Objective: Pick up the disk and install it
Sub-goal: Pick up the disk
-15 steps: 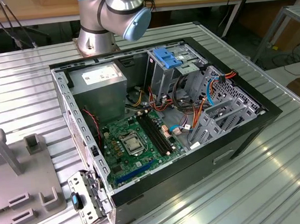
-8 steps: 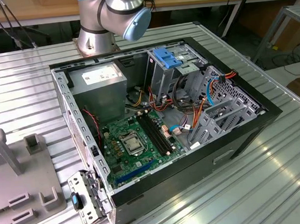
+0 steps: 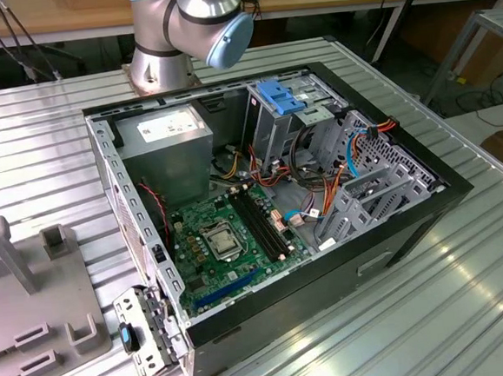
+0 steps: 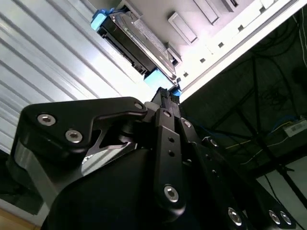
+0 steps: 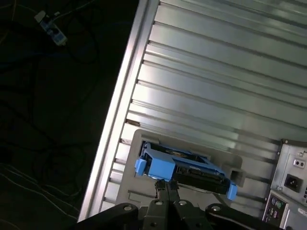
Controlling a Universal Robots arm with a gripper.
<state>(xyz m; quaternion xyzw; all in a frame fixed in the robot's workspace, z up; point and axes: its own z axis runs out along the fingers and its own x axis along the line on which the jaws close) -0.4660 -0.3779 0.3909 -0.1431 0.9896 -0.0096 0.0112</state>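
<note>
Pickup stage, nothing held. Grey metal hard drive in bright blue plastic carrier (image 5: 192, 168) lies on pale grey holder (image 5: 130, 152) atop ribbed aluminium table (image 5: 216, 72). Black gripper (image 5: 166, 186) has its fingers pressed together, well above carrier. Grasp likely needs them spread first.

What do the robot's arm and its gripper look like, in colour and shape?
The arm is built of rounded silver-grey joints with a light blue cap. The gripper is matte black, made of flat hinged links with silver screw heads.
</note>
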